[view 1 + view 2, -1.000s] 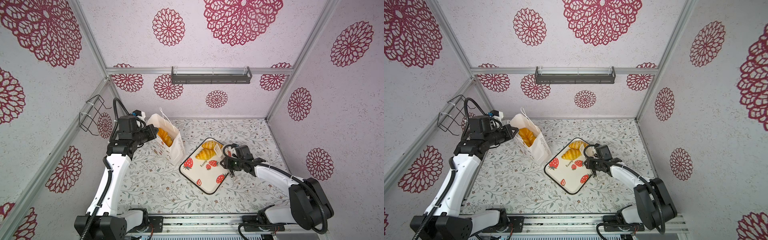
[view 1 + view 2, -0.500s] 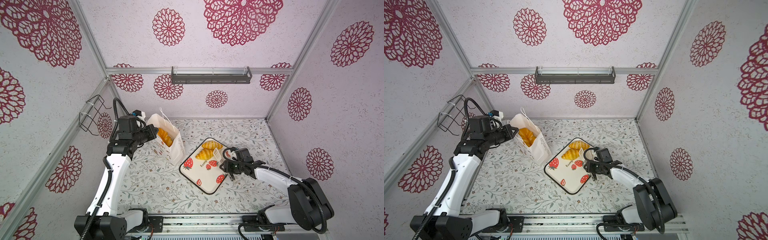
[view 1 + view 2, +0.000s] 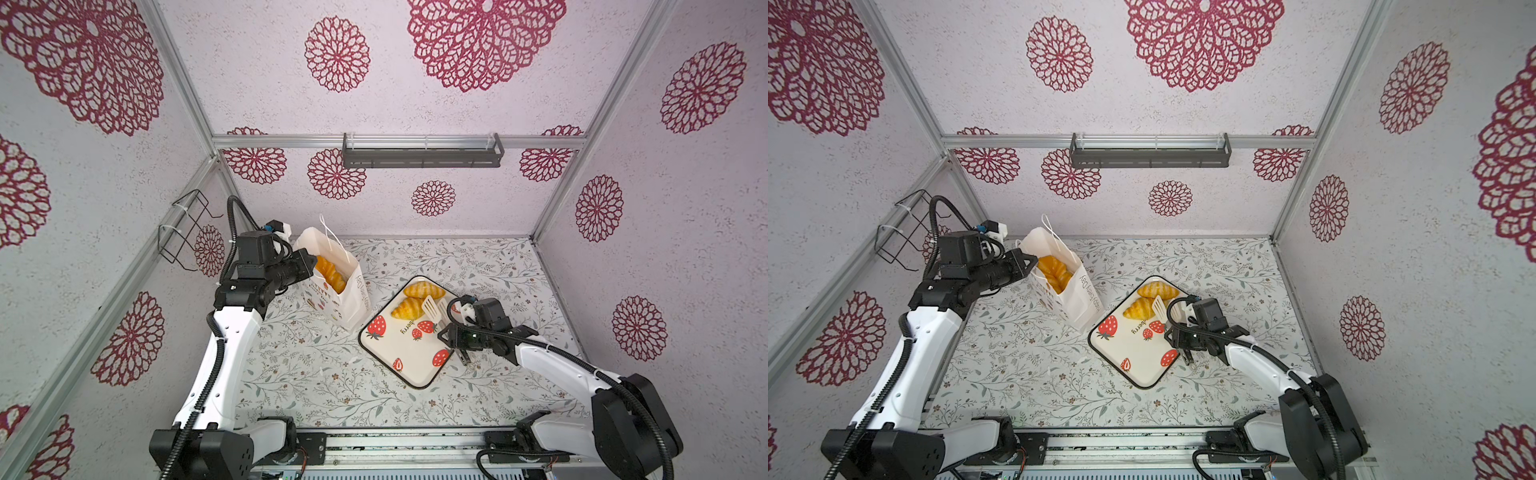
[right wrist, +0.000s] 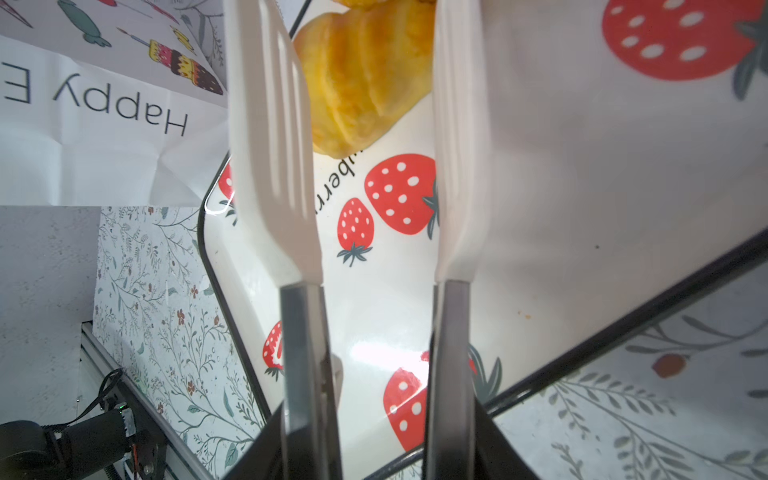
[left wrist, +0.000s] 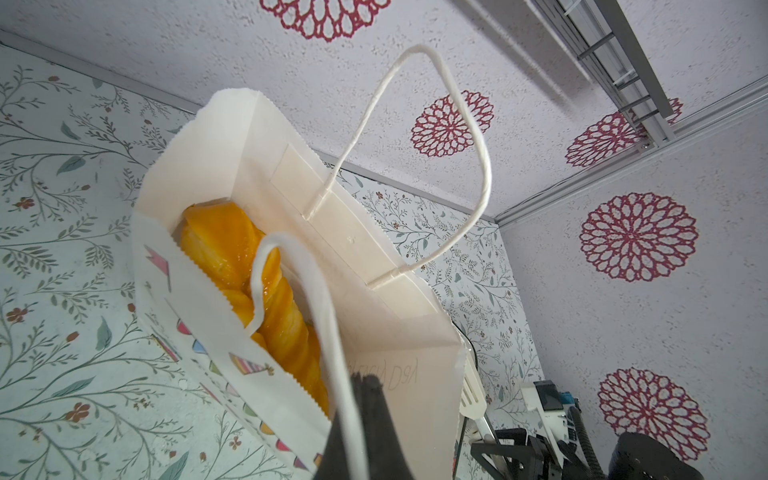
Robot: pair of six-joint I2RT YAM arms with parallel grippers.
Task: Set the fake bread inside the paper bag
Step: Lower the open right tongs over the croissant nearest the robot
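Edging tongs [image 3: 430, 308] twd fake bread [image 3: 406, 310]

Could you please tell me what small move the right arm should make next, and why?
Probably shift the open tongs to straddle the nearer croissant: the right gripper holds them beside it, not around it, and the left gripper holds the bag open.

One paper bag [image 3: 353, 299], one strawberry tray [image 3: 411, 357], one pair of tongs [image 3: 430, 309], two loose croissants [image 3: 424, 289] [image 3: 406, 308], more bread [image 3: 330, 272] bagged, number unclear.
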